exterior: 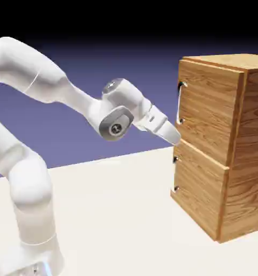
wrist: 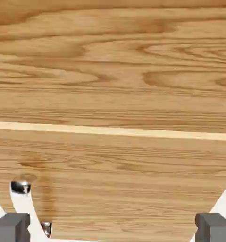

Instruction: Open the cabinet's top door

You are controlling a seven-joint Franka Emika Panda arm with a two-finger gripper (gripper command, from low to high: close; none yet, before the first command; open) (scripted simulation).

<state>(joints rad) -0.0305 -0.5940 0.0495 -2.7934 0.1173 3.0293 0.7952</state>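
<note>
- The cabinet (exterior: 222, 145) stands on the worktop (exterior: 125, 215) at the exterior view's right, upright, its long axis vertical, its two doors facing the arm.
- The top door (exterior: 206, 113) sits flush and shut above the lower door (exterior: 198, 191); its silver handle (exterior: 180, 102) runs vertically along the edge nearest the arm.
- The pincer (exterior: 174, 135) points at the cabinet's front, just beside the bottom of the handle, near the seam between the doors; contact cannot be told.
- The hand view is filled with wood grain and a pale seam (wrist: 110, 130), which the exterior view shows only as a thin line.
- There the fingertips (wrist: 11, 227) stand wide apart with nothing between them, and a shiny bit of handle (wrist: 20, 187) shows near the left one.
- Only the exterior view shows the white arm (exterior: 39, 81).
</note>
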